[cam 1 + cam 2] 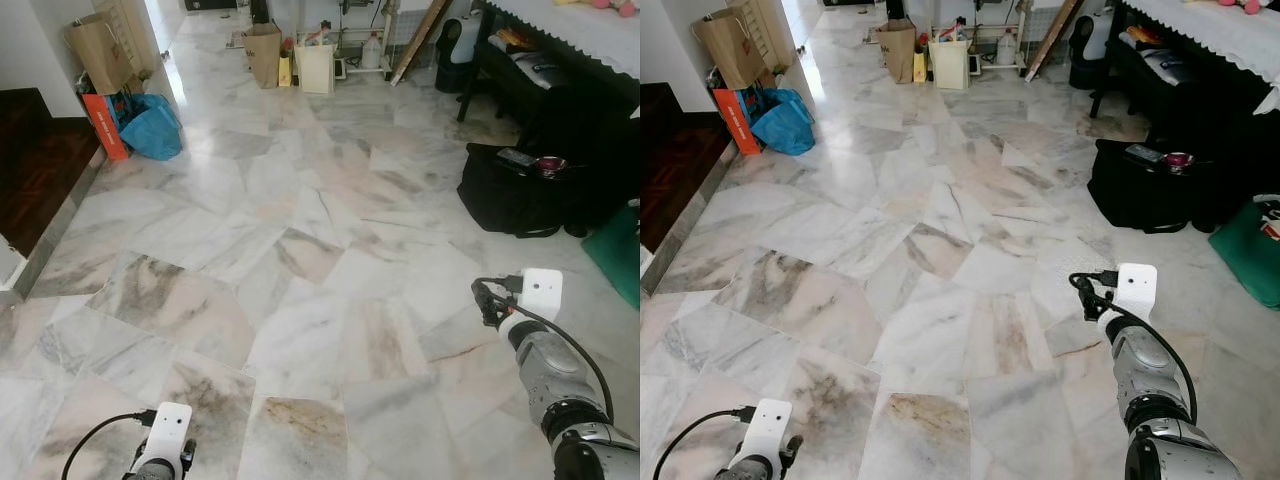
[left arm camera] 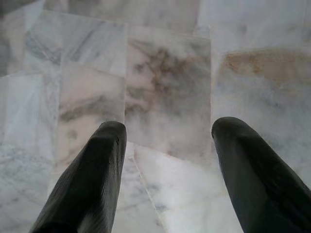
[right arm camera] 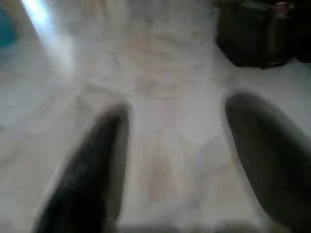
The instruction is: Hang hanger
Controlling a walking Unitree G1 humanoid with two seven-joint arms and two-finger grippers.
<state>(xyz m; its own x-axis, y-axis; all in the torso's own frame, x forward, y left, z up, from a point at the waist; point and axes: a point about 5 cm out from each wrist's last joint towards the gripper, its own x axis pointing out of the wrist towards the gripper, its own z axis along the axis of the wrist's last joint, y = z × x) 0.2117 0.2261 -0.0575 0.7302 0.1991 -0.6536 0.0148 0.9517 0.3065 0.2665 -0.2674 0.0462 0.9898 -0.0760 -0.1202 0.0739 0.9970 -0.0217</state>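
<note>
While I stand on the marble floor (image 1: 300, 250), which is the largest thing before me, I take the black bag (image 1: 510, 195) lying on it as my landmark. Just behind the black bag is a dark table (image 1: 500, 70) with a white cloth (image 1: 590, 30) on it. Just to the right of the bag, a green thing (image 1: 620, 255) lies on the floor. Far across the floor to the left of the bag are a blue bag (image 1: 155, 128), an orange box (image 1: 105, 125) touching it, and a brown paper bag (image 1: 100, 50) behind them. Well behind the black bag, to its left, stand another paper bag (image 1: 263, 52) and a white container (image 1: 315, 65).

My right arm (image 1: 550, 370) is in front of the black bag, nearer to me. My right pincer (image 3: 177, 111) is released, its two fingers wide apart with bare floor between them; it looks blurred. My left pincer (image 2: 167, 131) is far to the left of the bag, low over the floor, also released and grasping nothing.

Where the hanger lies relative to my pincers I cannot tell.
</note>
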